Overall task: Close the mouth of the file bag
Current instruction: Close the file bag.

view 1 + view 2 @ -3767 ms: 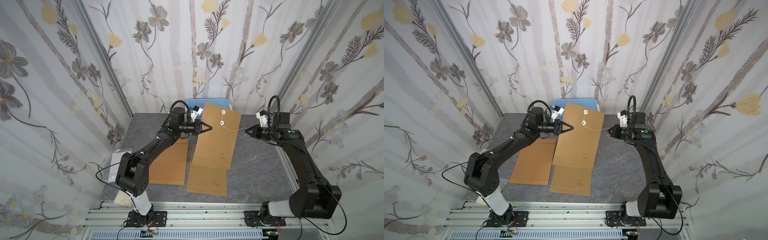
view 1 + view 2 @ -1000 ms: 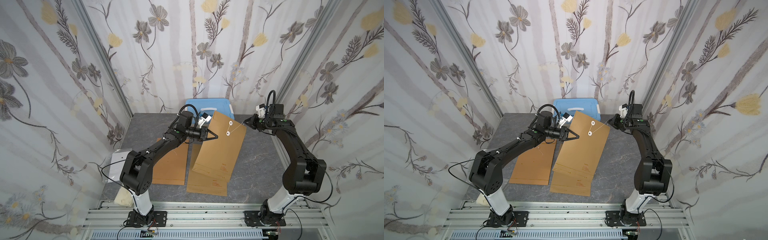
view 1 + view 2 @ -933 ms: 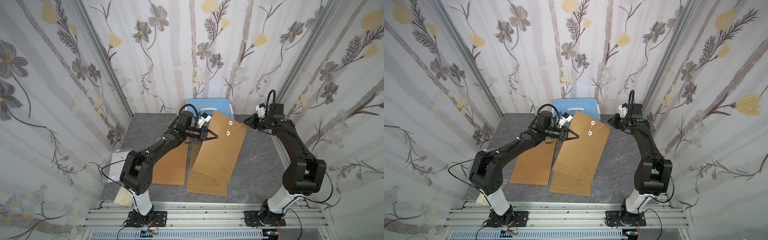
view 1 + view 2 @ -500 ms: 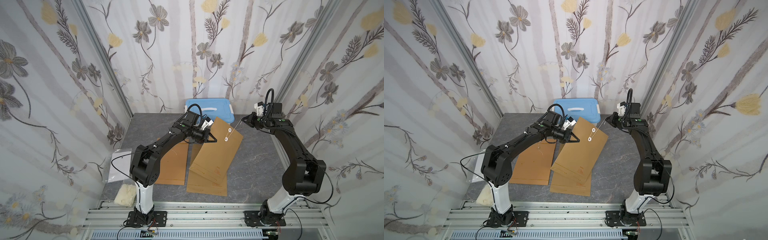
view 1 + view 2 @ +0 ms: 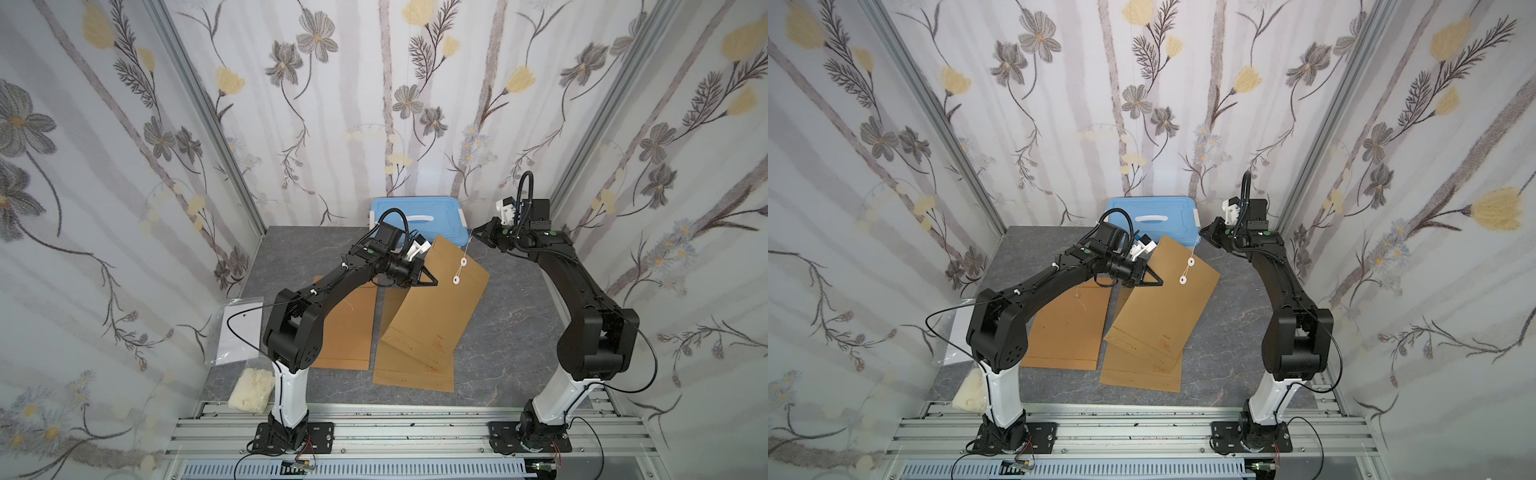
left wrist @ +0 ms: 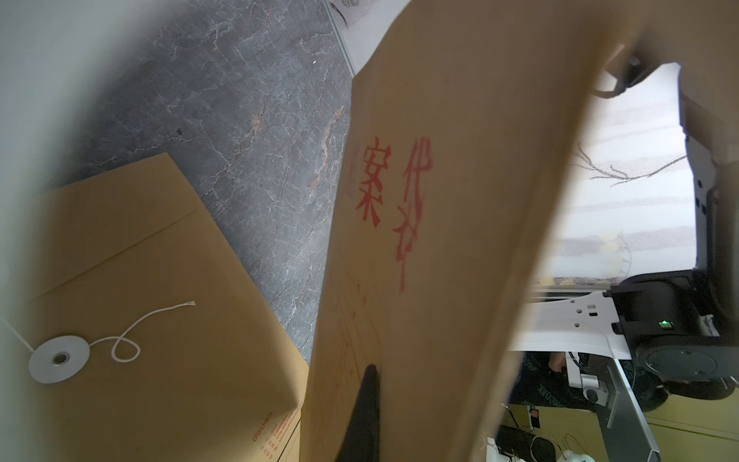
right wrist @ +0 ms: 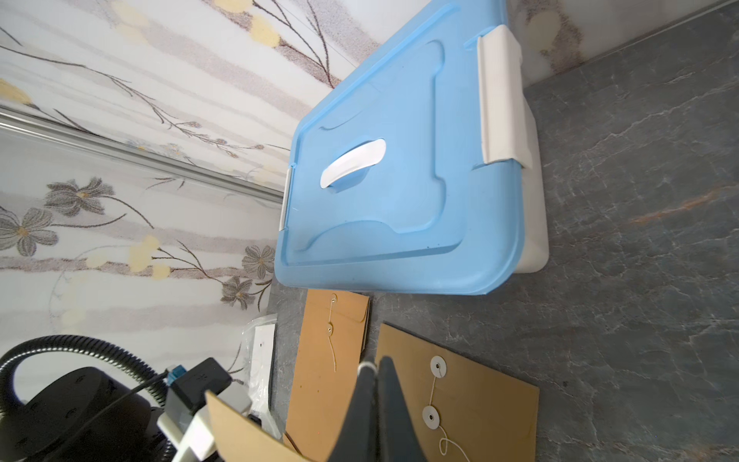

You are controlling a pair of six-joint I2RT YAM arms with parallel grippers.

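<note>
Left tool (image 5: 432, 281) was pinched shut on the bag (image 5: 432, 320) at its side edge. Bag was tilted, mouth end raised off the tabletop (image 5: 511, 332), lower end over the flat bags (image 5: 415, 374). Right tool (image 5: 476, 232) was shut on the string (image 5: 467, 249), taut from the upper disc (image 5: 464, 262) up to it, near the box (image 5: 415, 208).

You can see the left gripper (image 5: 430, 281) clamped on the file bag (image 5: 432, 320), whose mouth end is raised toward 12 o'clock. From the bag's upper white disc (image 5: 464, 262), the string (image 5: 468, 248) runs straight toward 1 o'clock into the closed right gripper (image 5: 475, 232).
</note>
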